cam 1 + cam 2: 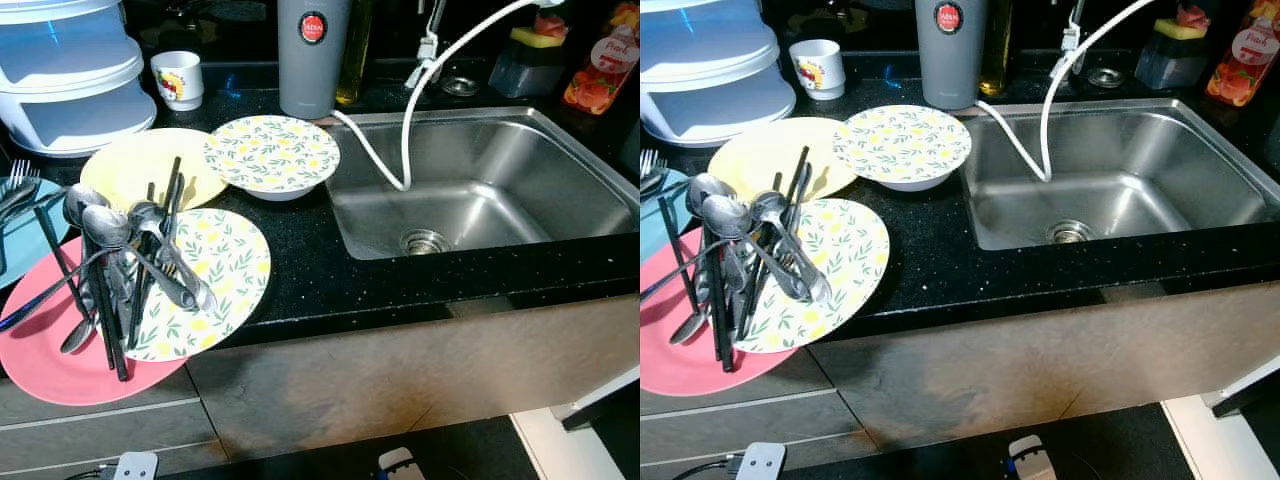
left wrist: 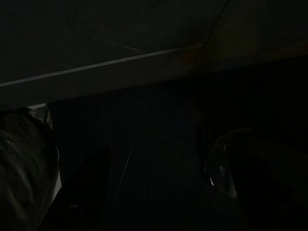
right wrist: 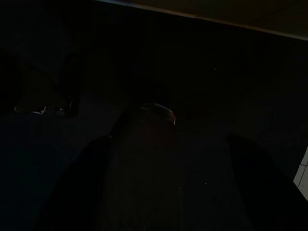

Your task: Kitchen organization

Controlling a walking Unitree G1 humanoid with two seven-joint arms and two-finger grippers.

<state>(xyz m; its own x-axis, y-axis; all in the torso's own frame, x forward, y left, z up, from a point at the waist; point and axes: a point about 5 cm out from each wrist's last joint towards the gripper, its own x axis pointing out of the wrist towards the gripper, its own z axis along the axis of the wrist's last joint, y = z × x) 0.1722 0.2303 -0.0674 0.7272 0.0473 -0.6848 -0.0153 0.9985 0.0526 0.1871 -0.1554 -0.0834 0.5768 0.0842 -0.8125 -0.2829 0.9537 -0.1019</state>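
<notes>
Left gripper (image 2: 159,192) and right gripper (image 3: 163,187): idle in shade, finger state indeterminable. Cutlery pile (image 1: 120,270) lies across pink plate (image 1: 45,350) and leaf-patterned plate (image 1: 225,270) beside sink (image 1: 560,200).

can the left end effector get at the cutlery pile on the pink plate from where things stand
Probably yes. The cutlery pile lies uncovered across the pink plate at the counter's front left edge, nothing over it. The arm hangs low in the dark, so it must lift first.
</notes>
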